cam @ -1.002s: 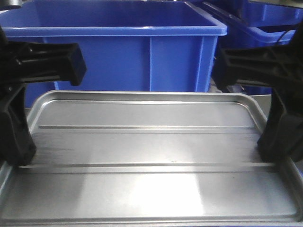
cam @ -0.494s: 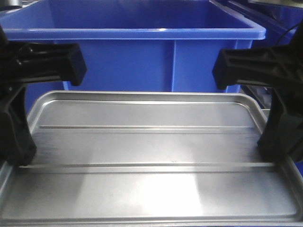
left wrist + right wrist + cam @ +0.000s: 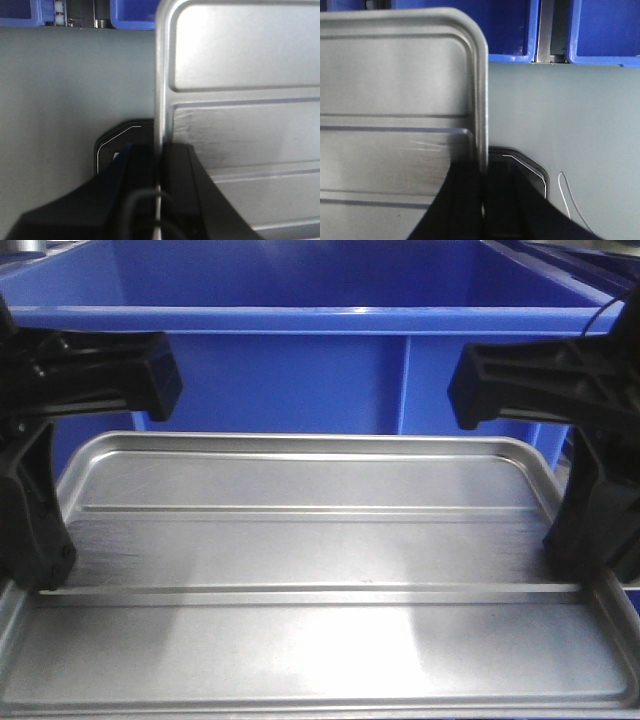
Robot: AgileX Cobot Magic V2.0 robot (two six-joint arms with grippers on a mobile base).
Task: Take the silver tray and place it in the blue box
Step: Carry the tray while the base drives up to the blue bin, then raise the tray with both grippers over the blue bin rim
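Note:
The silver tray (image 3: 310, 550) fills the lower front view, level, with two long ridges across its bottom. My left gripper (image 3: 35, 560) is shut on its left rim and my right gripper (image 3: 590, 550) is shut on its right rim. In the left wrist view the tray (image 3: 240, 100) has its rim pinched by the left gripper (image 3: 159, 165). The right wrist view shows the tray (image 3: 395, 90) with its rim clamped in the right gripper (image 3: 482, 190). The blue box (image 3: 300, 360) stands just beyond the tray's far edge, its ribbed wall facing me.
Another blue bin (image 3: 590, 260) shows at the top right behind the box. Under the tray lies a grey floor (image 3: 75, 90), with blue bins (image 3: 600, 30) and a metal post between them along its far edge.
The blue box has shifted right in the front view and looms wider and nearer. The tray and both grippers keep the same place in the frame.

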